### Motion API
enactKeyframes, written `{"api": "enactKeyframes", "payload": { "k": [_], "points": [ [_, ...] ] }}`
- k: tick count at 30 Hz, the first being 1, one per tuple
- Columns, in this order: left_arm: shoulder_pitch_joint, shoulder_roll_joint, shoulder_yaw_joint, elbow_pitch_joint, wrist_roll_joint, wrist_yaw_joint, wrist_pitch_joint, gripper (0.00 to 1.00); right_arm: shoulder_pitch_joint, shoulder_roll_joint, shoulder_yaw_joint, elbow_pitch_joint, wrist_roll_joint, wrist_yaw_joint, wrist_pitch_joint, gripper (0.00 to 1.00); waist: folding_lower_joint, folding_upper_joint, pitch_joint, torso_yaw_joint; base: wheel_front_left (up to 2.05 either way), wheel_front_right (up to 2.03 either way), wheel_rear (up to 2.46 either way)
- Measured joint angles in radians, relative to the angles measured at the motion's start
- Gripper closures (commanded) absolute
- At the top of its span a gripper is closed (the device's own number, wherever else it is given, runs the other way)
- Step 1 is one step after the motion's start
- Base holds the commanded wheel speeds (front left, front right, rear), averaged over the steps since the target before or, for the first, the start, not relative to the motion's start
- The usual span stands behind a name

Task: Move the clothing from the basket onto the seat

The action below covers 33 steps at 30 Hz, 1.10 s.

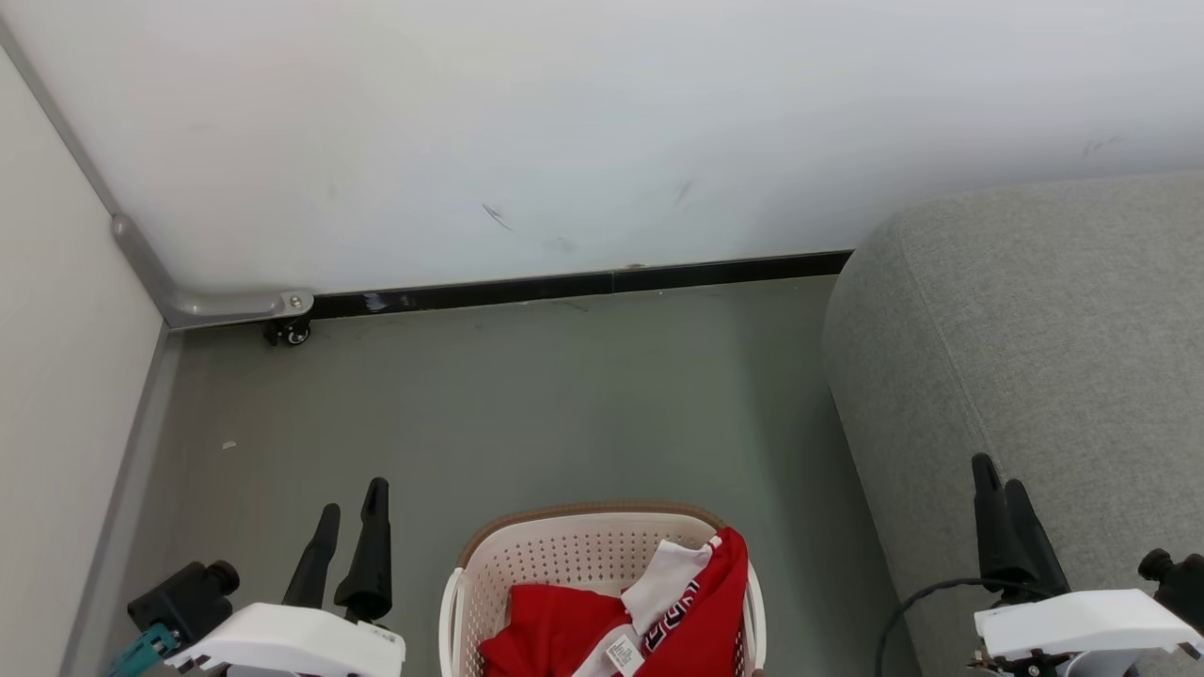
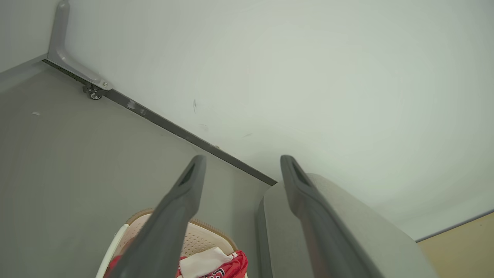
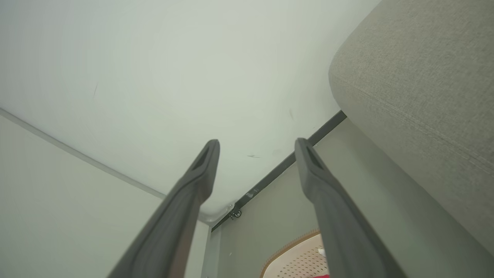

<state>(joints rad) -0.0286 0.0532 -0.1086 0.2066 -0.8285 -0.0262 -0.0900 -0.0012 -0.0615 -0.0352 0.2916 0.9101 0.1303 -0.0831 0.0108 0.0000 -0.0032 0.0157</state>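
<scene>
The cream basket [image 1: 574, 550] with a brown rim stands on the floor at the bottom centre of the head view. Red and white clothing [image 1: 602, 630] with a small white label lies inside it. The grey seat [image 1: 1035, 376] fills the right side. My left gripper [image 1: 350, 498] hovers open left of the basket, empty. My right gripper [image 1: 997, 475] hangs open over the seat's left edge, empty. In the left wrist view the open gripper [image 2: 241, 164] looks over the basket [image 2: 200, 239], the clothing [image 2: 227, 266] and the seat [image 2: 366, 239]. The right gripper [image 3: 256, 146] frames the wall and basket rim [image 3: 293, 241].
A white wall [image 1: 564, 132] with a black baseboard [image 1: 583, 282] runs behind the grey floor [image 1: 527, 404]. A pale panel [image 1: 56, 376] closes the left side, with a grey bracket and small caster [image 1: 293, 331] at the corner.
</scene>
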Motion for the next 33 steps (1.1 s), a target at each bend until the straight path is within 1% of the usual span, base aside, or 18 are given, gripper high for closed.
{"api": "enactKeyframes", "payload": {
  "k": [7,12,17,30,33],
  "points": [
    [0.0,0.002,-0.035,-0.009,0.133,0.024,-0.024,0.0,0.0,0.003,0.002,0.002,-0.13,0.0,-0.024,0.0,-0.006,0.0,-0.001,0.007,0.0,0.0,0.0],
    [0.001,0.005,-0.054,-0.012,0.231,0.046,-0.041,0.0,0.001,0.006,0.003,0.006,-0.221,0.0,-0.044,0.0,-0.0084,0.0,-0.002,0.011,0.0,0.0,0.0],
    [0.002,0.008,-0.072,-0.012,0.322,0.076,-0.061,0.0,0.001,0.01,0.005,0.008,-0.308,0.0,-0.062,0.0,-0.0093,0.0,-0.003,0.012,0.0,0.0,0.0],
    [0.003,0.01,-0.119,0.003,0.535,0.133,-0.105,0.0,0.001,0.018,0.004,0.015,-0.513,0.0,-0.105,0.0,-0.0098,0.0,-0.002,0.015,0.0,0.0,0.0],
    [0.003,0.011,-0.127,0.004,0.58,0.141,-0.115,0.0,0.001,0.019,0.004,0.018,-0.562,0.0,-0.115,0.0,-0.0099,0.0,-0.001,0.017,0.0,0.0,0.0]
  ]
}}
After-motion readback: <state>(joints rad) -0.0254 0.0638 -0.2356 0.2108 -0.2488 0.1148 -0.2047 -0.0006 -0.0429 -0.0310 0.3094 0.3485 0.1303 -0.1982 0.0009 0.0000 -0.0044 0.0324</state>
